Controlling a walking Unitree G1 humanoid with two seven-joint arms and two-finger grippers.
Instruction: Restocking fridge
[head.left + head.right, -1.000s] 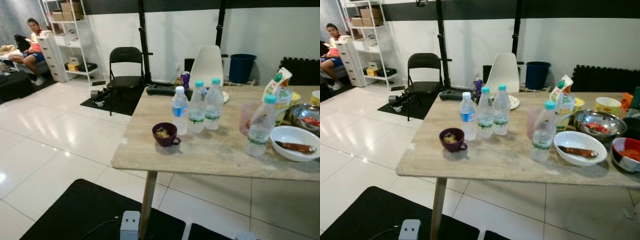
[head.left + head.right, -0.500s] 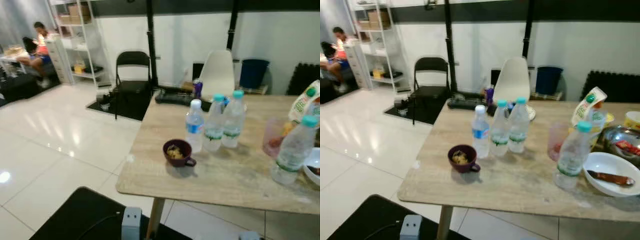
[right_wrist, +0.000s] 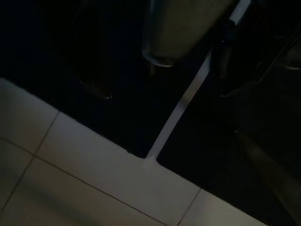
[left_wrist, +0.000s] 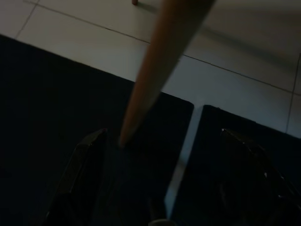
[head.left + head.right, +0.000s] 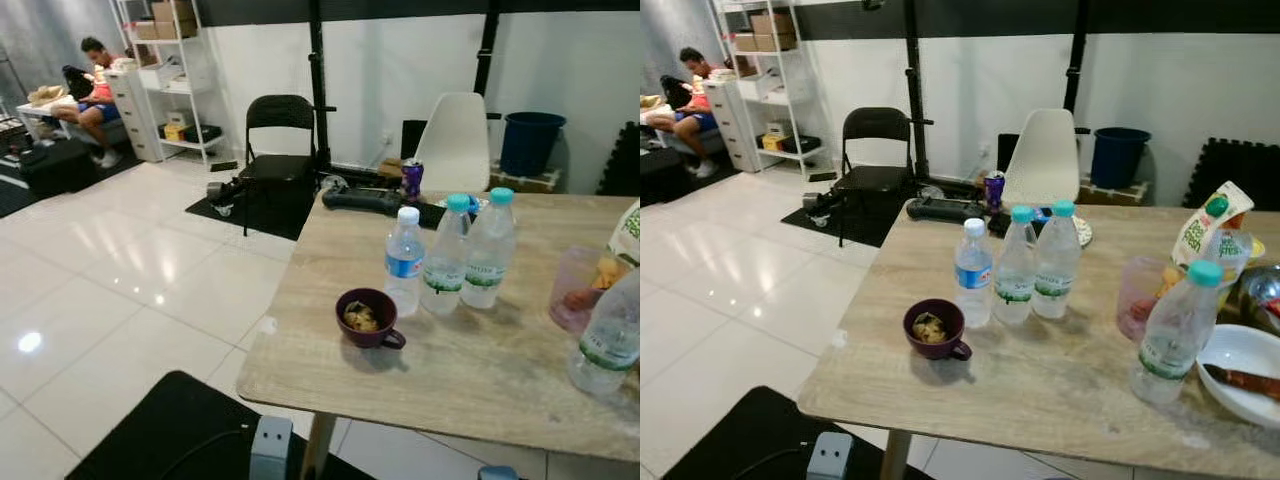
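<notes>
- Standing at the table [image 5: 1040, 390], with three bottles [image 5: 1016, 266] upright in a row near the middle, at 12 o'clock ahead.
- A fourth bottle [image 5: 1173, 333] stands at 2 o'clock, by a white bowl [image 5: 1240, 352].
- A purple cup [image 5: 936, 329] sits just in front of the row.
- Both arms hang low by the floor mats [image 4: 56, 117]. The bottles are up and forward from them.
- Left gripper [image 4: 164, 188] fingers look spread apart, holding nothing.
- Right gripper [image 3: 160, 89] is too dark; I cannot tell.
- I think either arm could reach; the row sits near the middle.
- No fridge can be seen.

Wooden table [image 5: 1040, 390]: three water bottles [image 5: 1016, 265] clustered, purple cup [image 5: 935, 329] just beside, fourth bottle [image 5: 1170, 335], white bowl [image 5: 1240, 358].
</notes>
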